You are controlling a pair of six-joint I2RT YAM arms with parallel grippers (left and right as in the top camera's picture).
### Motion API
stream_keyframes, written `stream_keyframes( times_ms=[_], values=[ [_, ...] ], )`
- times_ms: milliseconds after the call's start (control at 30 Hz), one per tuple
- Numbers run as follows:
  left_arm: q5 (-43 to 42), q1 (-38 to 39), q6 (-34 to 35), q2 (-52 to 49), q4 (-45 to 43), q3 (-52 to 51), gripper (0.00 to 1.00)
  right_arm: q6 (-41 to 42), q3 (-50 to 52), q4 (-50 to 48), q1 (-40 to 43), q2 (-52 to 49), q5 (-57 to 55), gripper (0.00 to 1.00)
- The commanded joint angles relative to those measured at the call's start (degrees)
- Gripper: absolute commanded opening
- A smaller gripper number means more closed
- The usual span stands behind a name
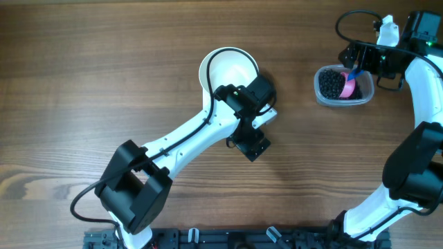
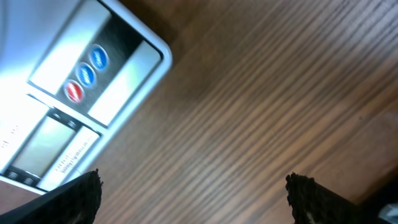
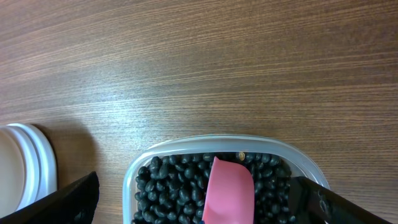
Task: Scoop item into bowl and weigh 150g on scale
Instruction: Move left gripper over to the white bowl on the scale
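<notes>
The white bowl (image 1: 228, 71) sits left of centre, empty as far as it shows. My left arm hides most of the scale in the overhead view, leaving one white corner (image 1: 268, 116). In the left wrist view the scale (image 2: 118, 74) shows its display and three round buttons. My left gripper (image 1: 250, 144) (image 2: 194, 193) hangs open over bare wood beside it. The item, black beans (image 1: 332, 84) (image 3: 174, 186), fills a clear tub (image 1: 344, 86) (image 3: 137, 165), and a pink scoop (image 1: 349, 84) (image 3: 229, 190) lies in them. My right gripper (image 1: 356, 62) (image 3: 196, 193) is open over the tub, holding nothing.
A white round-rimmed object (image 3: 28, 168) stands at the left edge of the right wrist view. Black cables (image 1: 349, 21) loop at the back right. My right arm (image 1: 415, 159) curves along the table's right side. A black rail (image 1: 228, 238) runs along the front edge.
</notes>
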State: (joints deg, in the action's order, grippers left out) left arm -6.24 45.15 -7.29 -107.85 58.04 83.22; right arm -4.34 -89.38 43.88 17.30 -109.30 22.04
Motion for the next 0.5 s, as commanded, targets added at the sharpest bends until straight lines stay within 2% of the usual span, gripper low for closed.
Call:
stream_keyframes(
  times_ms=[0,200,467],
  values=[
    [2.5,0.0,-1.6,-0.7,-3.4,-1.0,1.0,0.0,0.3,-0.3,-0.3,-1.1,0.2,1.0],
    [2.7,0.0,-4.5,-0.8,-5.8,-3.7,1.0,0.0,0.3,-0.3,-0.3,-1.1,0.2,1.0],
    [6.1,1.0,-6.2,-1.2,-14.9,-10.4,1.0,0.0,0.3,-0.3,-0.3,-1.1,0.2,1.0]
  ],
)
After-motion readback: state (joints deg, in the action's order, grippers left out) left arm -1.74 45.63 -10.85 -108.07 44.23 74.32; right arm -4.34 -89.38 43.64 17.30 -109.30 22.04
